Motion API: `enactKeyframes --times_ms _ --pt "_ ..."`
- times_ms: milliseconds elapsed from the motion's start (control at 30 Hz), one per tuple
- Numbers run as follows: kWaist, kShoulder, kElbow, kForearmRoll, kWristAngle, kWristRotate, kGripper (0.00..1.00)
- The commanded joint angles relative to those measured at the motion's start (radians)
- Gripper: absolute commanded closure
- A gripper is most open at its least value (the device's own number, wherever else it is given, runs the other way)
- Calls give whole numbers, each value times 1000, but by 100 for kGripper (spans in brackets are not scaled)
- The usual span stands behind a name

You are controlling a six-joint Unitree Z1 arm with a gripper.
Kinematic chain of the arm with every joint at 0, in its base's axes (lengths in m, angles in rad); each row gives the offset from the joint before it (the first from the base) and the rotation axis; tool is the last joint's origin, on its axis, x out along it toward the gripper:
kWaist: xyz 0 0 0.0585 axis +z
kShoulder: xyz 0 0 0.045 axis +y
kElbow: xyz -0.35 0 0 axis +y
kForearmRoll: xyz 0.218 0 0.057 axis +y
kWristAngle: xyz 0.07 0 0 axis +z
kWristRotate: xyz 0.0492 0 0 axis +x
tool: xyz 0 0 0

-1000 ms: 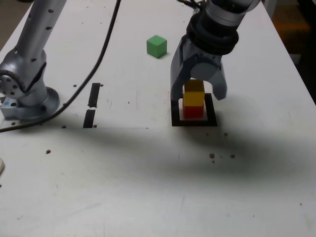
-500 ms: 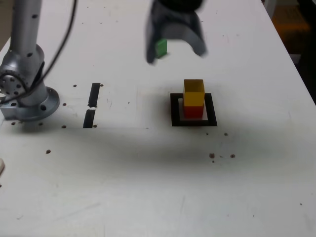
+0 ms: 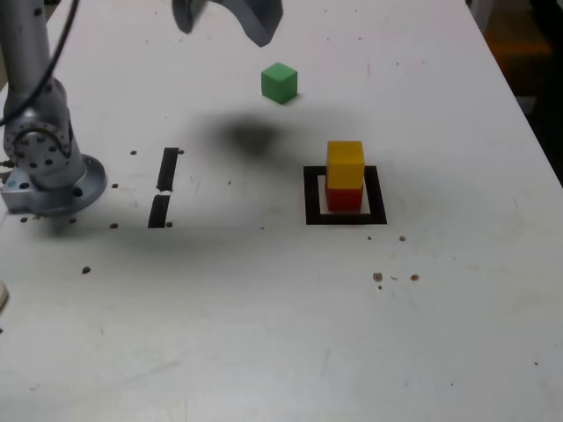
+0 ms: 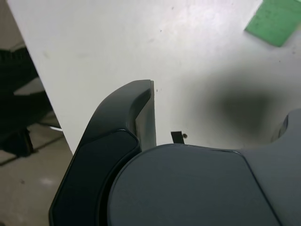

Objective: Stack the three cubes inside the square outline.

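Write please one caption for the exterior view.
Yellow cube on red cube inside the square outline; green cube apart; open gripper above.

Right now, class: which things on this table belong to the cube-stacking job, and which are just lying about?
Belong to the job:
green cube
yellow cube
red cube
square outline
open hand

Just lying about:
two black tape strips
dark specks

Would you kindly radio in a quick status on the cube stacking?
End effector open, empty, raised. Yellow cube atop red cube inside black square outline. Green cube loose on white table, path clear.
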Motion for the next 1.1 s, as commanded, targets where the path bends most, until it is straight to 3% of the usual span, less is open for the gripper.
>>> enactKeyframes --times_ms 0,200,433,700,867,1067 --pt "7 3 18 -31 1 105 0" --pt "34 33 24 -54 4 303 1" --pt "80 133 -27 -85 13 419 0" --pt "115 239 -38 -204 24 435 3" --pt "124 273 -5 -276 44 418 3" --pt "125 306 27 -350 43 411 4"
